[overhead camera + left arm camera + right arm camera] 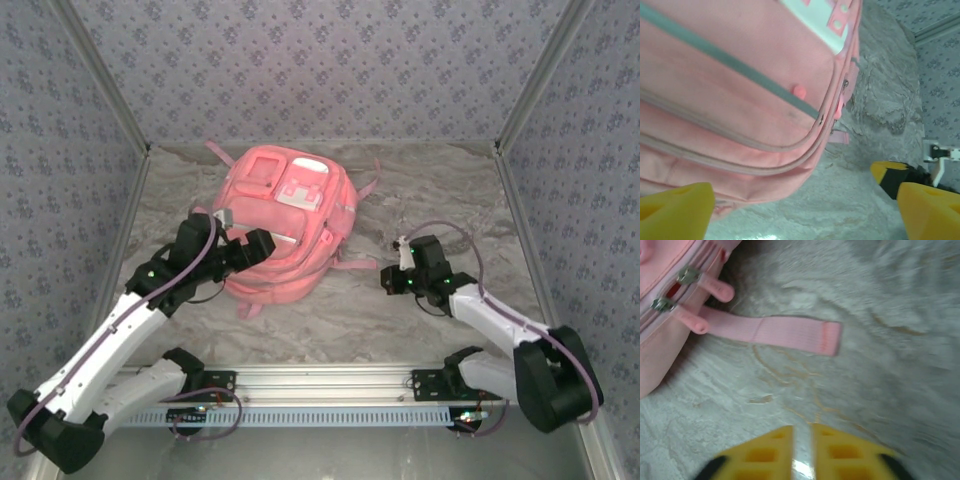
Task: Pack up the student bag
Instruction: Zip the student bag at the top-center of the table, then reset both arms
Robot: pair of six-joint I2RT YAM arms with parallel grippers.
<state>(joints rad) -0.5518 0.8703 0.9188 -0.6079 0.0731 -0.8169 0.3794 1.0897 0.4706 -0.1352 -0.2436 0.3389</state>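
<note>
on the grey marbled tabletop (pixel 330 310): large soft pink fabric backpack, the student bag (pixel 285 225), lying flat with front pockets and white patches facing up, a little left of centre.
left gripper (pixel 262 243): at the bag's near-left corner; yellow fingers (pixel 675 210) spread wide at either side of the wrist view, nothing between them, seemingly clear of the fabric.
right gripper (pixel 392 275): low over the table just right of the bag, apart from it; yellow fingers (pixel 770 450) parted by only a narrow slit, holding nothing.
zips: in the left wrist view, curved zip lines (pixel 765 150) drawn shut as far as visible; in the right wrist view, two metal sliders (pixel 687 274) with pink pulls sitting close together, a small glimpse of red between them.
strap: flat pink webbing strap (pixel 780 332) lying loose on the table beside the sliders.
done, by the look of it: bag closed or nearly so, no loose item waiting beside it, both grippers free of it.
left, by the look of it: perhaps closing the last small gap between the sliders; contents hidden, so no way to confirm the packing.
</note>
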